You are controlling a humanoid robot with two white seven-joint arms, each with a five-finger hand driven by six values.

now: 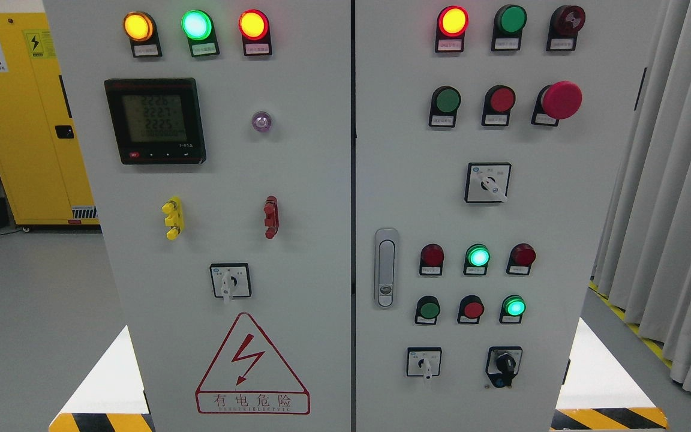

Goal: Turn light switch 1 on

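Head view: neither robot hand was in frame, so hand state could not be told and nothing could be placed relative to a hand. Grey metal control cabinet (297,180) stood untouched; task apparently not begun. Which control was light switch 1 was unclear; labels illegible. Approach room before the panel was open; grey curtain (675,180) bounded the right.

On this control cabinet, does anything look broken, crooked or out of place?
Nothing looks damaged. One small thing stands out: the rotary switch on the right door has its handle turned toward the lower right, while the other white-handled switches point straight down. Both doors look closed. No robot hand is in view.
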